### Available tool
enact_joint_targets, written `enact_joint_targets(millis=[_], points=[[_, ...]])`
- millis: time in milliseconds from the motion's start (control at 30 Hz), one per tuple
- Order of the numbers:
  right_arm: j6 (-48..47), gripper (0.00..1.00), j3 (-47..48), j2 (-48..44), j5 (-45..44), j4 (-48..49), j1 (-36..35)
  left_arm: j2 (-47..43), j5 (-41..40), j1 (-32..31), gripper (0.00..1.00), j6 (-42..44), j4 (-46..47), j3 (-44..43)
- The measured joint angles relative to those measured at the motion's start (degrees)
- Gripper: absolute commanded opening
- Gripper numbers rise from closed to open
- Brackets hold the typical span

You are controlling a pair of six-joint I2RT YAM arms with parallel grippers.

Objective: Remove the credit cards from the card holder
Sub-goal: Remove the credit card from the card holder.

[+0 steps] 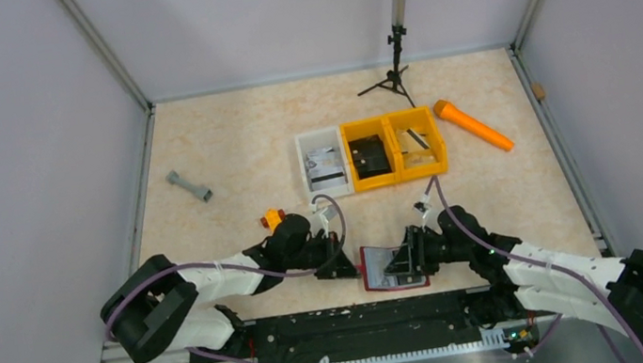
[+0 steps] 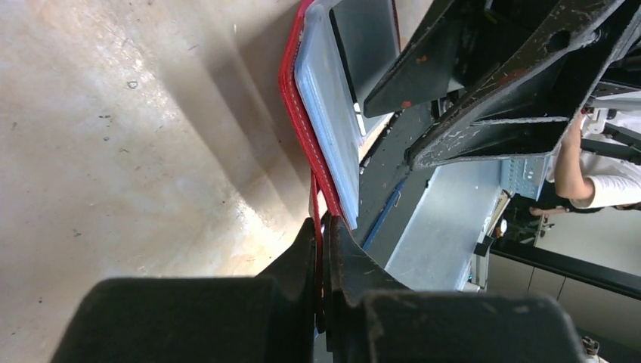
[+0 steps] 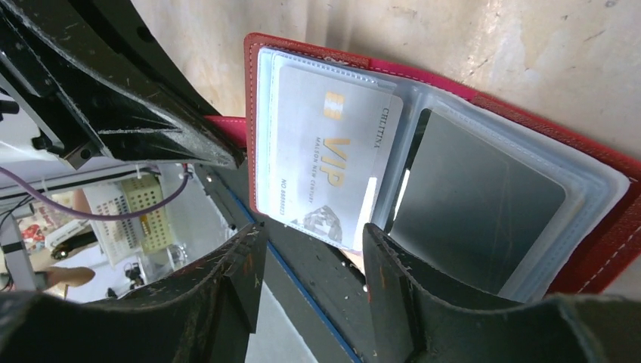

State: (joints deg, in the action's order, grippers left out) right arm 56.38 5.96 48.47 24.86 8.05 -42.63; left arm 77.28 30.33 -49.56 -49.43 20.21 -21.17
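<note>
Grip: left claw (image 2: 323,228) clamps card holder (image 2: 293,106); right claw (image 3: 314,243) parted near credit cards (image 3: 325,151).

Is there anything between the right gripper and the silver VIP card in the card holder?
No separate object. The open right gripper sits at the edge of the silver VIP card; only the clear pocket of the card holder covers the card's face.

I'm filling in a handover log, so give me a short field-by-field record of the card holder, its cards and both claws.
card holder: open, dark red, pockets facing up
silver VIP card: tucked inside the card holder
dark card: tucked in beside it
left claw: shut on the card holder's edge
right claw: open, astride the silver VIP card's near edge
</note>
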Motion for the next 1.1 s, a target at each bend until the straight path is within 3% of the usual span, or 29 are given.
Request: enact_joint_targets(millis=[167,433,833,933,1100], points=[[0.94,0.59,-0.22,0.57,0.33,1.46,0.0,-0.42,0.42,0.0,0.0,-1.14,3.1,1.2],[1.2,0.52,-1.11,4.28,0.04,4.26,0.0,0.44,1.84,-0.02,0.02,-2.43,7.63,1.27],[0.74,0.52,-1.07,5.16,-0.96,5.29,0.0,8.55,4.81,-0.04,0.69,-4.94,15.96,1.27],[0.66,0.52,-1.07,5.11,-1.07,5.27,0.0,10.27,4.87,-0.04,0.75,-5.55,16.76,1.25],[0.44,0.52,-1.07,4.9,-1.25,5.22,0.0,12.26,5.05,-0.09,0.75,-6.78,19.96,1.25]])
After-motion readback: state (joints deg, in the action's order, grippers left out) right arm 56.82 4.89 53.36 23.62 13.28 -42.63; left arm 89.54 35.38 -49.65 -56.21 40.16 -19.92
